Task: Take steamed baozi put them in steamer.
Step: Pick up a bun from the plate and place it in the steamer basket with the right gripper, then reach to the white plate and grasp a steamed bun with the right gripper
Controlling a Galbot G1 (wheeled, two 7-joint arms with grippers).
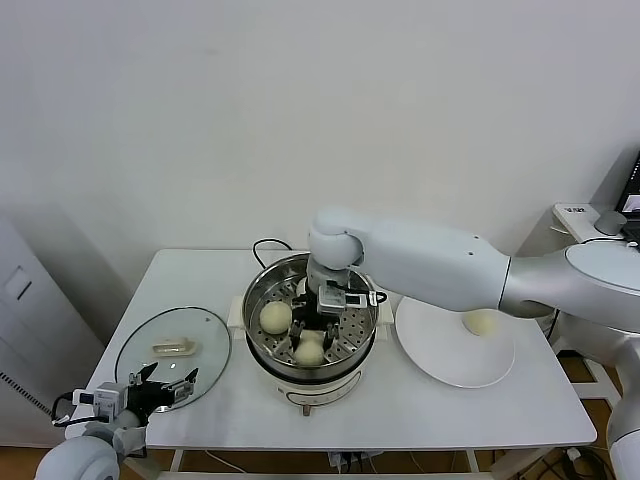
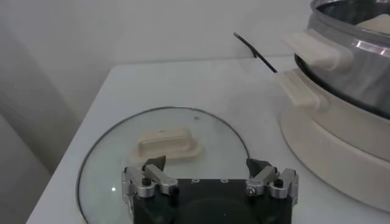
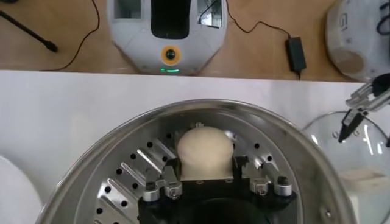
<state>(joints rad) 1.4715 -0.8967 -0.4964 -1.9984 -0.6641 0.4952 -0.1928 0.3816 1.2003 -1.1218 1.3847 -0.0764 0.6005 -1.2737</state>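
Sitting on the perforated tray of the steamer (image 1: 260, 300), a baozi (image 3: 204, 152) is lying between the right gripper (image 3: 206, 173) fingers, which are standing close against its sides; whether they are gripping or letting go, I cannot tell. Two more buns (image 1: 276, 317) are resting just beside it, and one bun (image 1: 482, 322) is waiting on the white plate (image 1: 440, 365). If soft dough is sticking to a finger, lifting away is likely dragging or tipping the bun into its neighbours. The left gripper (image 2: 210, 176) is idling wide open and empty over the glass lid (image 2: 109, 158).
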